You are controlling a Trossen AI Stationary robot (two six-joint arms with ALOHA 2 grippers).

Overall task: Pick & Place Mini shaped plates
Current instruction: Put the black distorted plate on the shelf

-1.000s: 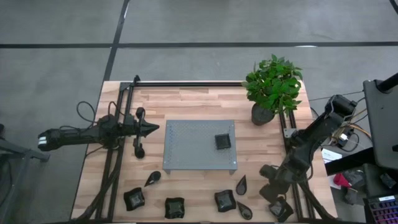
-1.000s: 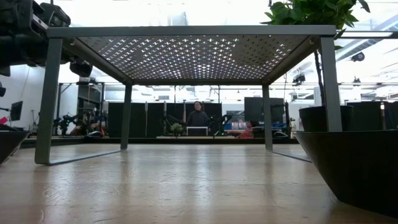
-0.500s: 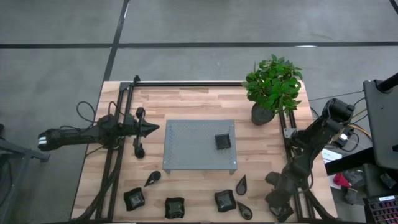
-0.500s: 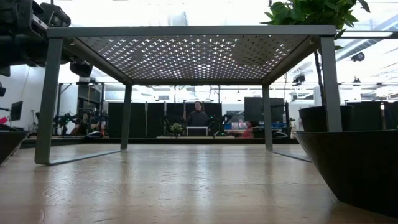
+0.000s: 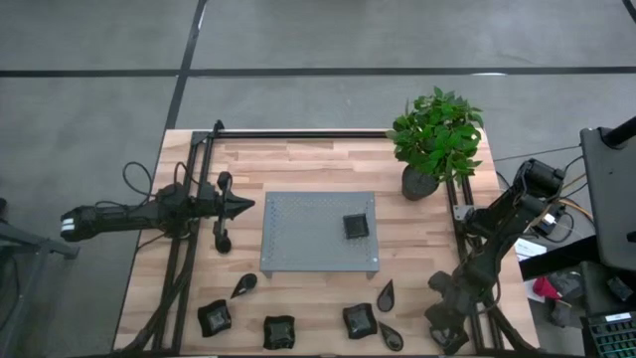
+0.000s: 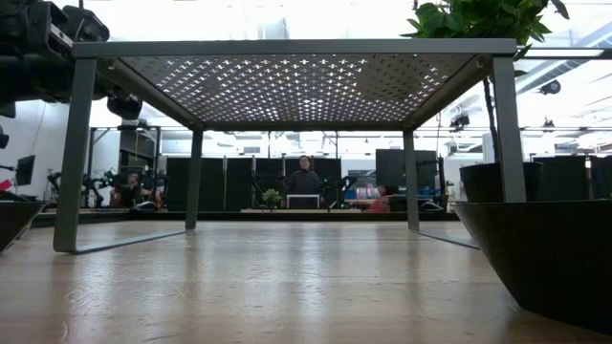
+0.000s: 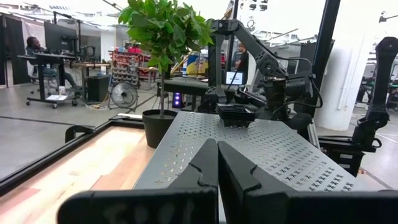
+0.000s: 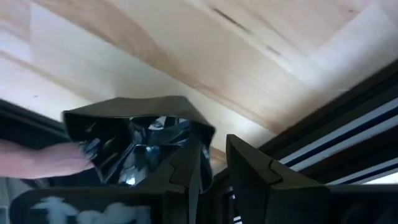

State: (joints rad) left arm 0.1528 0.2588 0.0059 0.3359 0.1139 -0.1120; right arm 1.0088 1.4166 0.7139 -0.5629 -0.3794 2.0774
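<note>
Several small dark glossy mini shaped plates lie along the table's near edge: teardrops [image 5: 243,285] [image 5: 386,294] [image 5: 390,336] and squares [image 5: 215,317] [image 5: 279,331] [image 5: 359,320]. One square plate [image 5: 356,226] [image 7: 235,114] sits on the grey perforated tray [image 5: 308,234]. My right gripper [image 5: 444,336] [image 8: 216,144] is at the near right corner, part open at another square plate [image 8: 130,146]. My left gripper [image 5: 248,206] [image 7: 217,146] is shut, waiting level just left of the tray. My right gripper has its open fingers astride the square plate's side wall [image 8: 200,138], not yet gripping it. One finger [image 8: 186,168] stands over the inside of the dish, the other [image 8: 249,165] outside it. The fingers come from above, slanting down. Whether the plate's underside still touches the table cannot be seen.
A green plant [image 5: 437,134] in a dark pot [image 5: 417,184] [image 6: 545,248] stands at the far right, beside the tray. Black rails run along the table's right edge [image 8: 348,143] and left side [image 5: 194,199]. Bare wood lies between tray and near plates [image 5: 318,293].
My right arm has swung toward the table's near edge and down. Its gripper now covers the square plate at the near right corner, which showed beside it a second ago. My left arm has kept still.
</note>
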